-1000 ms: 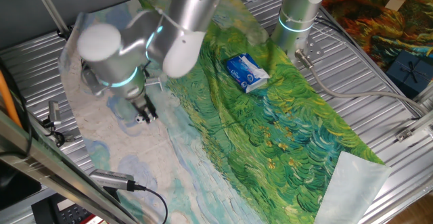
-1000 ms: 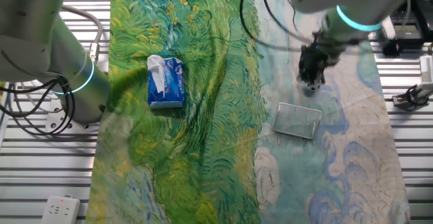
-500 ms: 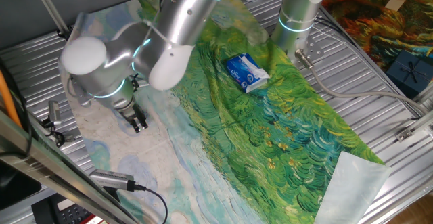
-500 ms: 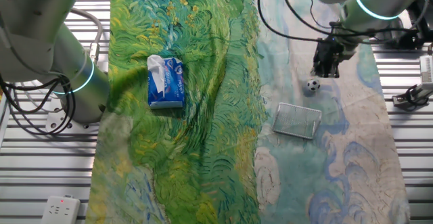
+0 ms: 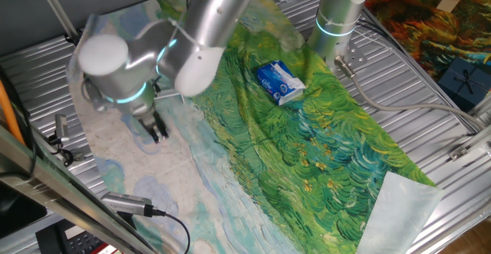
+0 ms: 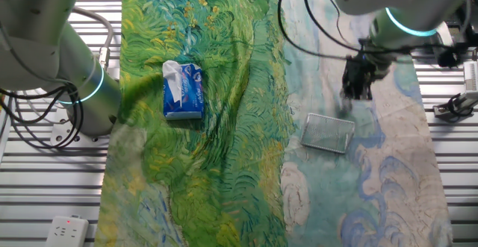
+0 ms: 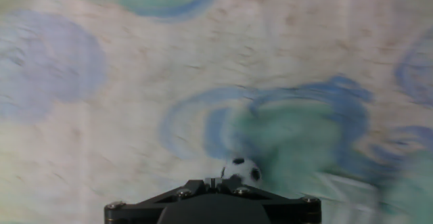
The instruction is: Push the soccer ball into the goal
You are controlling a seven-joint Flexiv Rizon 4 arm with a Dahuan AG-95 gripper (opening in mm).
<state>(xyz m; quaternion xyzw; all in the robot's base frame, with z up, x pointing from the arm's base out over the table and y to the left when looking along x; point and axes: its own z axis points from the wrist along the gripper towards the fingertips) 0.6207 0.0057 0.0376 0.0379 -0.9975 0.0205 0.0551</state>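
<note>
The soccer ball (image 7: 241, 170), tiny and white with black patches, lies on the pale cloth just beyond my fingertips and a little to their right in the hand view. My gripper (image 7: 213, 182) is shut and empty, its tips low over the cloth right behind the ball. In the fixed views the gripper (image 5: 158, 132) (image 6: 357, 92) hides the ball. The goal (image 6: 327, 133), a low whitish-grey frame, lies on the cloth just below and left of the gripper in the other fixed view.
A blue-and-white packet (image 5: 280, 82) (image 6: 183, 90) lies on the green part of the cloth. A second arm's base (image 5: 338, 22) (image 6: 71, 68) stands at the table's edge. Ribbed metal table (image 6: 448, 165) flanks the cloth.
Half a second ago the gripper stood back from the ball, which showed clear of it. The gripper has now moved in close behind the ball and covers it in the fixed views.
</note>
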